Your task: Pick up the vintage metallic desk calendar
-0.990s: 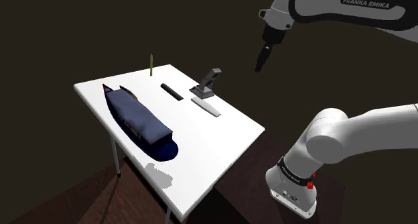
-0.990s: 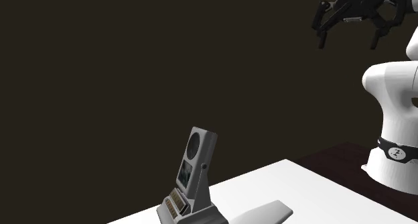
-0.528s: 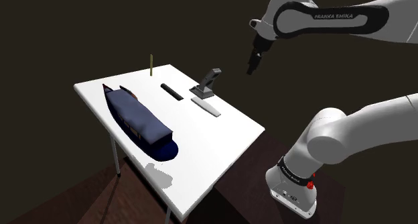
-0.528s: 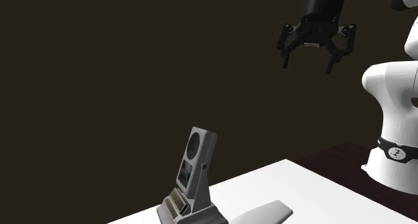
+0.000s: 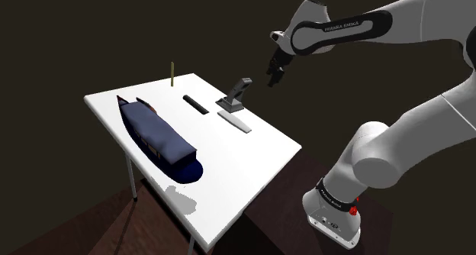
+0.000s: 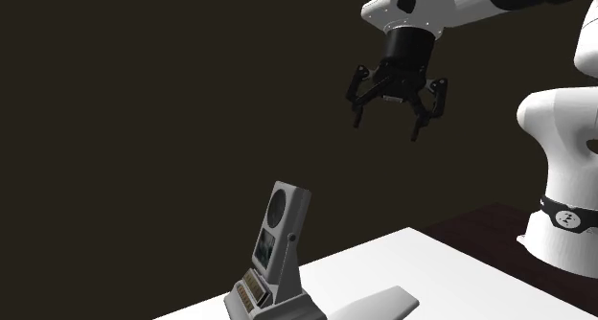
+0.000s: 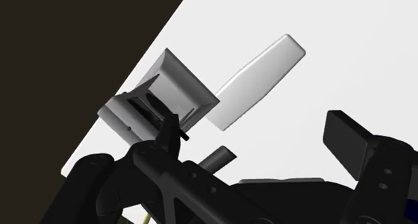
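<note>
The desk calendar [image 5: 238, 93] is a grey upright piece on a slanted base, standing near the far edge of the white table [image 5: 267, 154]. From the second exterior view the calendar [image 6: 274, 254] shows a round dial and small windows on its face. My gripper [image 5: 271, 75] hangs in the air above the calendar, off toward the shoulder view's right. The gripper [image 6: 386, 128] is open, with its fingers spread and nothing between them. Looking along the gripper [image 7: 258, 130], the calendar [image 7: 161, 98] lies ahead of the fingers.
A flat grey slab [image 5: 234, 121] lies just in front of the calendar, with a black bar [image 5: 196, 103] beside it. A long dark blue boat-shaped object [image 5: 156, 135] covers the table's left part. A thin olive stick [image 5: 172, 73] stands at the far edge.
The arm has swung the gripper down and toward the shoulder view's left, from beyond the table's edge to a spot closer above the calendar. The fingers stayed open.
</note>
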